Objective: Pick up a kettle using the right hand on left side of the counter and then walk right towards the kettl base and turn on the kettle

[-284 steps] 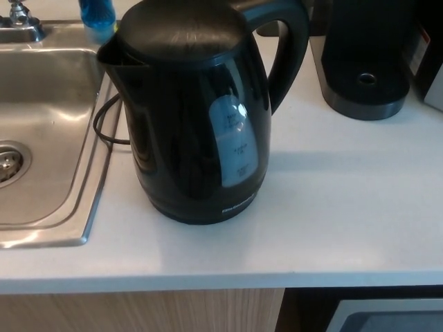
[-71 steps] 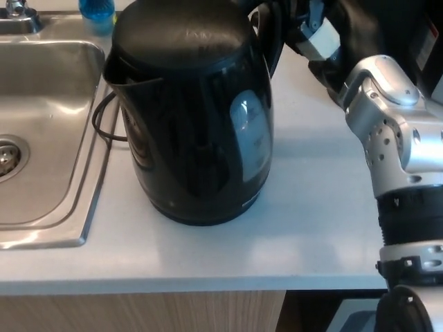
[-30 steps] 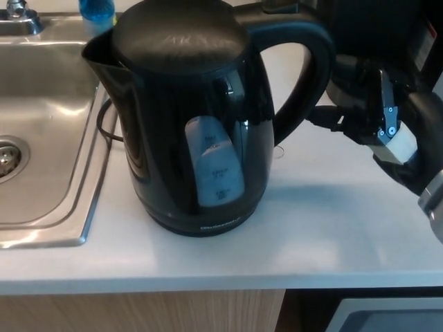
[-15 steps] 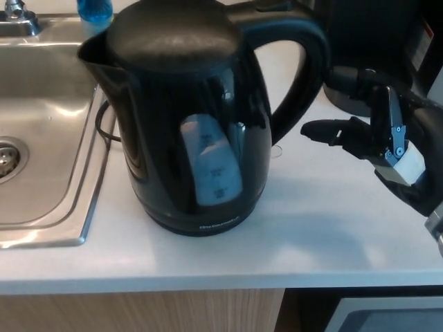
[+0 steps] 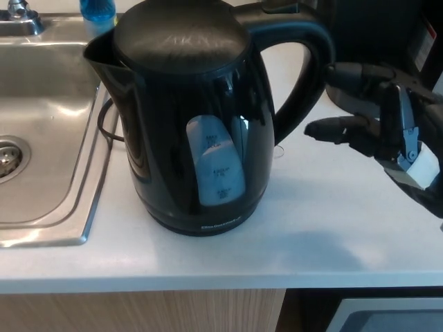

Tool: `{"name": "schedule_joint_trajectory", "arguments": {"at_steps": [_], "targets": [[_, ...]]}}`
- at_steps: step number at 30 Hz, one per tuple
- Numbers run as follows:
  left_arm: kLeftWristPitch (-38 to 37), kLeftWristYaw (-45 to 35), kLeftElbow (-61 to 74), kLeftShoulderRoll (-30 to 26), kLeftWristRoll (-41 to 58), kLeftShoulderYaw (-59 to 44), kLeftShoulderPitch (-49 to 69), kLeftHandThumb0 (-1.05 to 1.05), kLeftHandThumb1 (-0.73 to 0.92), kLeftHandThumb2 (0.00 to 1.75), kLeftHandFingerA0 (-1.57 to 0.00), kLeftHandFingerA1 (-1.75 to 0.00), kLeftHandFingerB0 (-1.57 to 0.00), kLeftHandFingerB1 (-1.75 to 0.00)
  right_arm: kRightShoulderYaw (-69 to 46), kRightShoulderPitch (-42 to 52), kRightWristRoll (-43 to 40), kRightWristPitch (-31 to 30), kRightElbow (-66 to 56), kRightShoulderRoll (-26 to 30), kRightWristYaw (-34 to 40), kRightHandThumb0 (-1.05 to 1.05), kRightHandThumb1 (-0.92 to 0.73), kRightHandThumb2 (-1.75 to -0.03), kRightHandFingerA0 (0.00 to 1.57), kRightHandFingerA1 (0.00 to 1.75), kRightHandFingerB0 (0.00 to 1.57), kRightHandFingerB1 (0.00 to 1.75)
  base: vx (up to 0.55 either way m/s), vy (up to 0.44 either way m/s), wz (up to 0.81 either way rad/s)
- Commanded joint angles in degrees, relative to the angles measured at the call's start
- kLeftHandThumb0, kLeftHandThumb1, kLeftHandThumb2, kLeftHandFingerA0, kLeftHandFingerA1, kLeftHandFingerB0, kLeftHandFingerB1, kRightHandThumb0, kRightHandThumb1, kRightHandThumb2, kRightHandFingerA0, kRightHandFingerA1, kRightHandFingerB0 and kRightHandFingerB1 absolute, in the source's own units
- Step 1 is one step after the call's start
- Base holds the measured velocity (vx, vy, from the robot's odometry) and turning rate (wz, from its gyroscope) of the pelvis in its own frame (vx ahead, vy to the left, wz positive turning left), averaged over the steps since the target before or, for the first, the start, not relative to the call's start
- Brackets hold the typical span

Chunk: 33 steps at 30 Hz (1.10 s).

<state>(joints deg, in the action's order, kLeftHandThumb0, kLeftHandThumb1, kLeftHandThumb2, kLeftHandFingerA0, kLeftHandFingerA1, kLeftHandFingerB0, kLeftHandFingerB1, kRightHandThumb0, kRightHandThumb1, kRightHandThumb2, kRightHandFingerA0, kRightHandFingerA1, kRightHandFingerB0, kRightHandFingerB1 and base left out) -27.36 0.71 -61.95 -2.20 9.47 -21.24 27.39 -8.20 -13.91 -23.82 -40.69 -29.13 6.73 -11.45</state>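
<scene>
A black electric kettle (image 5: 197,117) stands upright on the white counter (image 5: 325,221), right beside the sink. Its spout points left and its handle (image 5: 308,66) arches toward the right. A pale water-level window faces me. My right hand (image 5: 377,131) hovers open just right of the handle, fingers spread and pointing at it, holding nothing. A small gap separates the lower fingertip from the handle. My left hand is out of sight.
A steel sink (image 5: 45,131) fills the left, with a tap and a blue bottle (image 5: 97,10) at its back edge. A black cord (image 5: 104,128) loops behind the kettle. A dark appliance (image 5: 374,41) stands at the back right. The counter's front edge runs along the bottom.
My right hand reached to the kettle's handle, the kettle turned so its handle faces right, and the hand drew back. In the last half second it rose slightly, still open.
</scene>
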Motion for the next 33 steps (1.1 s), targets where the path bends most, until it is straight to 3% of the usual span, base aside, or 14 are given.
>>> {"name": "schedule_joint_trajectory", "arguments": {"at_steps": [1,2,3,4,11,16,17,18,19,20,30,31,32,33], "targets": [[-1.59,0.79,-1.28,-0.83,-0.35,0.06,-0.16,0.26,0.52,1.13,-0.94,-0.99,-0.79,-0.88,-2.25,3.09,-1.38,2.17,-1.01,2.98,-2.33,-0.87,-0.92,-0.76,0.55,0.89,0.46,0.67,0.0,0.0,0.0],[-1.63,0.79,-1.35,-0.85,-0.34,0.07,-0.19,0.26,0.52,1.13,-0.94,-0.99,-0.79,-0.88,-2.25,3.13,-1.45,2.2,-1.01,3.04,-2.33,-0.87,-0.92,-0.76,0.55,0.89,0.46,0.67,0.0,0.0,0.0],[-1.18,0.25,-0.12,-0.15,0.94,-0.7,0.43,0.27,0.53,1.14,-0.94,-1.01,-0.81,-0.9,-5.01,5.02,-4.28,0.9,-2.26,4.18,-3.76,-0.89,-0.92,-0.74,0.61,1.09,0.45,0.8,0.0,0.0,0.0],[-1.18,0.11,0.01,-0.13,1.07,-0.81,0.61,0.31,0.54,1.16,-0.92,-1.01,-0.82,-0.91,-6.06,6.05,-4.84,0.34,-2.93,5.21,-4.23,-0.88,-0.92,-0.75,0.71,1.12,0.52,0.85,0.0,0.0,0.0],[-2.43,-1.65,-2.47,-0.72,2.18,-2.52,-0.01,0.17,0.54,1.06,-0.92,-1.03,-0.82,-0.93,-10.13,12.45,-2.02,1.68,-4.6,13.86,-6.49,-0.92,-0.92,-0.8,0.84,1.15,0.68,0.87,0.0,0.0,0.0],[-2.06,-0.55,-4.13,-1.29,1.07,-2.31,-1.23,0.2,0.54,1.07,-0.93,-1.02,-0.8,-0.9,-10.36,10.99,-1.41,2.2,-2.81,15.69,-4.8,-0.91,-0.92,-0.81,0.86,1.15,0.69,0.86,0.0,0.0,0.0],[-2.19,-0.31,-2.83,-1.07,0.57,-1.77,-0.85,0.25,0.51,1.1,-0.91,-1.01,-0.83,-0.92,-9.95,8.45,-1.07,1.69,-1.64,16.09,-4.07,-0.76,-0.82,-1.29,0.87,1.0,0.64,0.74,0.0,0.0,0.0],[-2.33,0.06,-0.8,-0.72,-0.18,-0.95,-0.23,0.25,0.51,1.1,-0.91,-1.01,-0.83,-0.92,-9.35,4.62,-0.5,0.9,0.1,16.62,-3.02,-0.76,-0.82,-1.29,0.87,1.0,0.64,0.74,0.0,0.0,0.0],[-2.0,0.22,-0.57,-0.59,-0.05,-0.93,-0.28,0.31,0.51,1.14,-0.94,-1.0,-0.82,-0.9,-9.02,3.64,-0.4,0.59,0.52,16.68,-2.81,-0.92,-0.77,-1.06,0.85,0.96,0.65,0.71,0.01,0.004,-0.06],[-1.57,-0.3,-0.47,-0.31,0.63,-1.21,-0.49,0.27,0.53,1.16,-0.96,-1.02,-0.83,-0.91,-7.67,0.47,0.13,-0.2,1.79,16.69,-2.21,-0.89,-0.92,-0.79,0.83,0.89,0.65,0.62,0.0,0.0,0.0],[-1.13,-1.25,-0.19,-0.23,1.16,-1.38,-0.44,0.26,0.53,1.16,-0.96,-1.02,-0.83,-0.92,2.42,-15.88,4.69,0.61,12.89,16.25,-2.28,-0.91,-0.92,-0.79,0.73,0.72,0.58,0.51,0.0,0.0,0.0],[-1.42,-1.0,0.08,-0.22,1.06,-1.4,-0.14,0.24,0.57,1.1,-0.86,-1.09,-0.79,-0.96,3.2,-17.22,5.09,0.74,14.27,15.84,-2.11,-0.79,-0.92,-0.69,0.7,0.46,0.56,0.4,0.0,0.0,0.0],[-1.86,-0.64,0.48,-0.21,0.91,-1.41,0.32,0.24,0.57,1.1,-0.86,-1.09,-0.79,-0.96,4.32,-19.19,5.7,0.9,16.28,15.19,-1.87,-0.79,-0.92,-0.69,0.7,0.46,0.56,0.4,0.0,0.0,0.0],[-1.92,-0.67,0.26,-0.47,0.66,-1.25,0.14,0.23,0.53,1.14,-0.93,-1.0,-0.81,-0.91,6.36,-22.4,7.35,1.21,19.85,13.98,-0.94,-0.89,-0.92,-0.77,0.66,0.64,0.54,0.46,0.0,0.0,0.0]]}}
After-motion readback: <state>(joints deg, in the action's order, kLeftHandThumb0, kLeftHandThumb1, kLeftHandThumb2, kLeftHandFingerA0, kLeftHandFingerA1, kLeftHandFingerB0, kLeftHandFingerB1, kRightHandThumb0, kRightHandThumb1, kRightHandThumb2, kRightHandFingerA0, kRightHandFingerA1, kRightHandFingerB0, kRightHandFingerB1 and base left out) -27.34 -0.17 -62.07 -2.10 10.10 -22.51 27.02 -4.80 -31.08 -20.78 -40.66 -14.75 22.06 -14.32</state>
